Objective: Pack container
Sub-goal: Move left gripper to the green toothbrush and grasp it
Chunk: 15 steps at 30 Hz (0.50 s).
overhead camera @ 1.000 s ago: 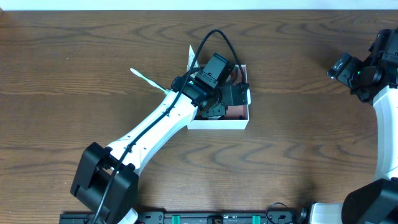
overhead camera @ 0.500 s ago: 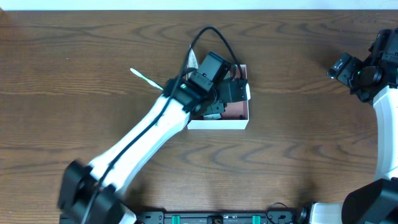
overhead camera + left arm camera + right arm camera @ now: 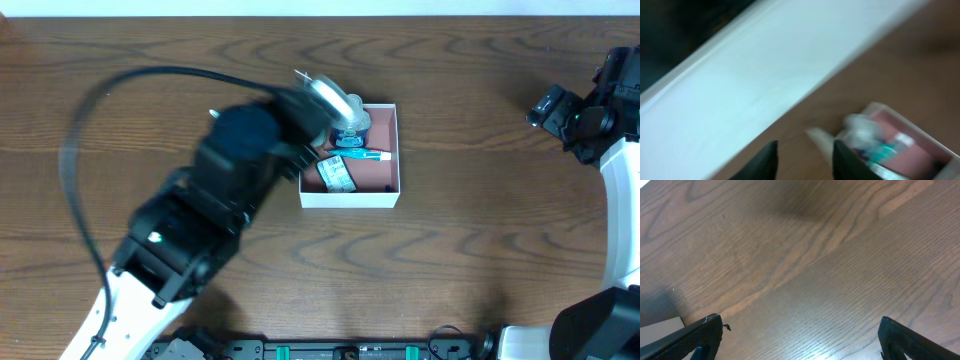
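The container (image 3: 350,199), a shallow white-walled box with a reddish-brown floor, sits mid-table. Inside lie a teal tube (image 3: 363,155), a printed packet (image 3: 338,175) and a clear rounded item (image 3: 352,122). My left arm (image 3: 225,185) is a motion-blurred mass to the container's left, raised toward the camera. In the left wrist view the left gripper (image 3: 805,152) is open, with bare table and a pale blurred item between its dark fingers and the container (image 3: 881,108) blurred at lower right. My right gripper (image 3: 800,335) stands wide open over bare wood, far right of the container.
A small white item (image 3: 300,78) pokes out just beyond the container's far left corner, partly hidden by the blurred arm. The right arm's body (image 3: 620,170) rises along the right edge. A pale band (image 3: 740,85) fills the left wrist view's upper half.
My left gripper has pulled out of the container and the arm has swung back to the left and up, blurring. The container's contents are now uncovered. The right arm has not moved.
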Tool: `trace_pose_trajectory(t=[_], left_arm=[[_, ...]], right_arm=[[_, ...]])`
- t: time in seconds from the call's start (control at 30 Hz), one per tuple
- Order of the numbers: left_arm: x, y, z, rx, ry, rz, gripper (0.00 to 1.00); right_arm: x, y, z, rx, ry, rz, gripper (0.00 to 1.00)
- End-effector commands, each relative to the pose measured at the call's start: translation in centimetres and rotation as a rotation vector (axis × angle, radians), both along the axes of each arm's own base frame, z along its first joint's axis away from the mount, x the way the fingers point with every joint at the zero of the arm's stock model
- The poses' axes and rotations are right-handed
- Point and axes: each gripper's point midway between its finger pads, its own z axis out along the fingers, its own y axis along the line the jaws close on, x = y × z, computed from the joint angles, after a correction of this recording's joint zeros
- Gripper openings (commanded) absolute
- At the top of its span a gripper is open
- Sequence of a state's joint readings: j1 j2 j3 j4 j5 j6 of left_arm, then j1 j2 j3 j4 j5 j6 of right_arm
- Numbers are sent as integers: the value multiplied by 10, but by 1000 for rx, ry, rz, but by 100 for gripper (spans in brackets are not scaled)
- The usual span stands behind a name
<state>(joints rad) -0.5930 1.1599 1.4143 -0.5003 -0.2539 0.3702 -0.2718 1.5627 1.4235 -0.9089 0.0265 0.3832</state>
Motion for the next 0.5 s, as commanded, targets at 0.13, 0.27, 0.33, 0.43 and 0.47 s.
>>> trace_pose_trajectory(t=[0.13, 0.27, 0.33, 0.43, 0.47], left_arm=[[62, 109, -32, -382, 70, 595, 69], [96, 114, -90, -421, 224, 644, 69], [110, 113, -122, -454, 310, 662, 69], [127, 105, -174, -500, 457, 659, 69], [130, 101, -188, -510, 501, 654, 69]], right_arm=[[0, -3, -1, -5, 6, -13, 99], [0, -3, -1, -5, 6, -13, 99], [0, -3, -1, -5, 6, -13, 99], [0, -3, -1, -5, 6, -13, 99], [0, -3, -1, -5, 6, -13, 99]])
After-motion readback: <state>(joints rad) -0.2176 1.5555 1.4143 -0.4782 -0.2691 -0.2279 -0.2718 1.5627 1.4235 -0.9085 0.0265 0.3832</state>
